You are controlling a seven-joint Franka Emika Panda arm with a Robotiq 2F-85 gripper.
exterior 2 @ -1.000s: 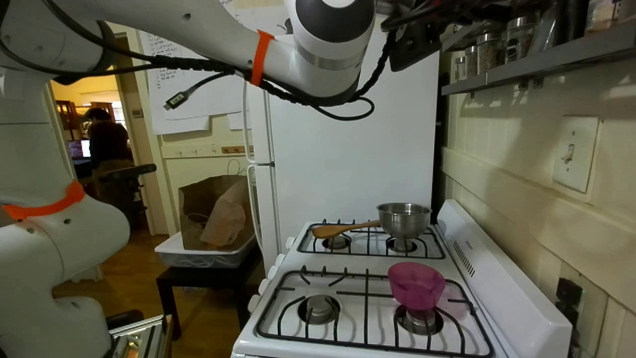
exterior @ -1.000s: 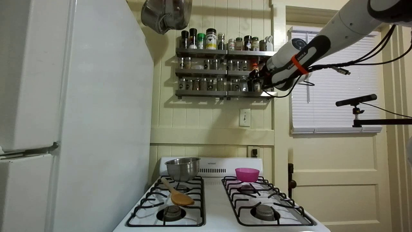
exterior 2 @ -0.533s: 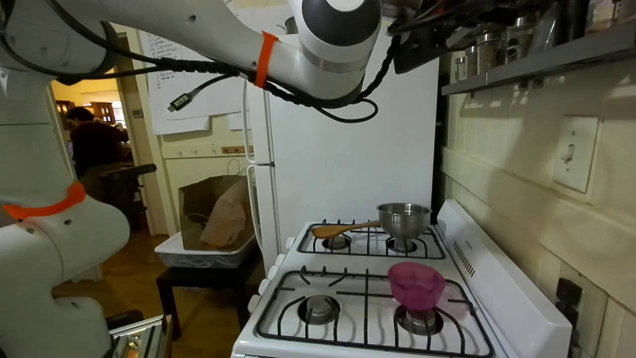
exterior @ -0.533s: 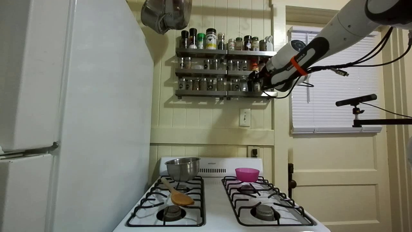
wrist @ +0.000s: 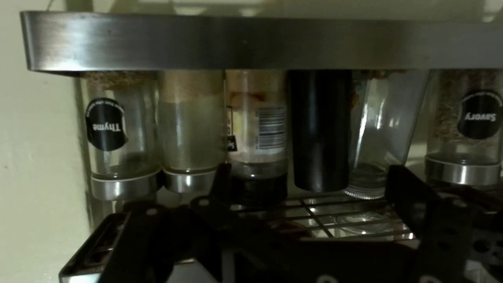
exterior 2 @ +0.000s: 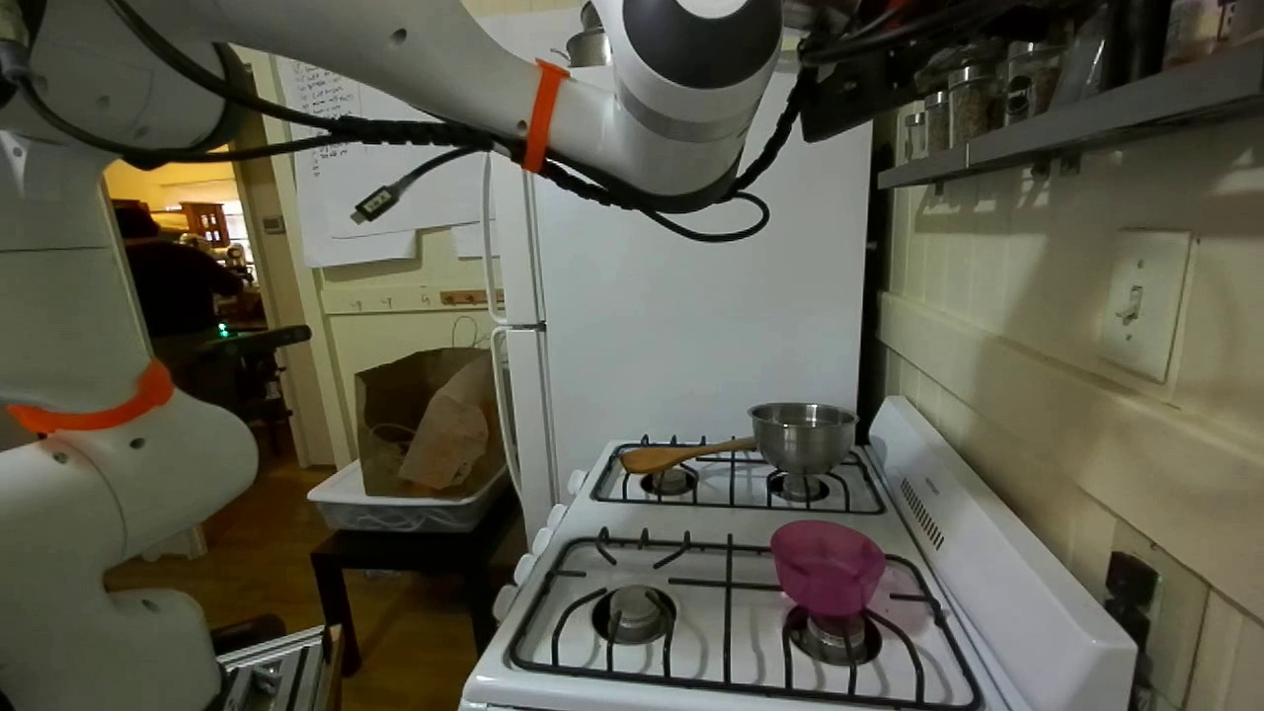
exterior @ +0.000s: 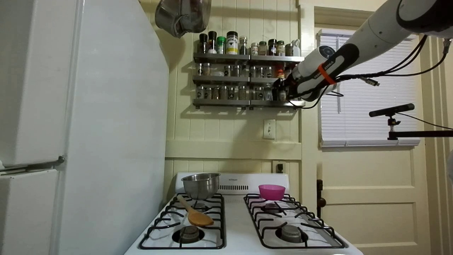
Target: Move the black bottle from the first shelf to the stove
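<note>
The black bottle [wrist: 321, 129] is a smooth dark cylinder. It stands on the lowest rack tier, whose steel edge [wrist: 235, 43] crosses the top of the upside-down wrist view. The bottle [exterior 2: 1134, 44] and this tier [exterior 2: 1086, 114] also show in an exterior view. My gripper [wrist: 309, 175] is open and empty in front of the bottle's upper end. Its spread fingers span the bottle and a jar on each side; contact cannot be told. The gripper [exterior: 281, 86] is dark against the rack in an exterior view. The white stove [exterior: 233, 226] [exterior 2: 563, 583] stands below.
A barcode jar [wrist: 257, 125] and a tilted clear jar [wrist: 381, 129] flank the bottle. The wire tier above sits close to the fingers. On the stove are a steel bowl [exterior: 201, 186], a wooden spoon [exterior: 199, 217] and a pink bowl [exterior: 271, 192]. A refrigerator [exterior: 116, 124] stands beside it.
The arm has moved a little closer to the rack, shifting right in an exterior view. The bottle, jars and stove items have not moved.
</note>
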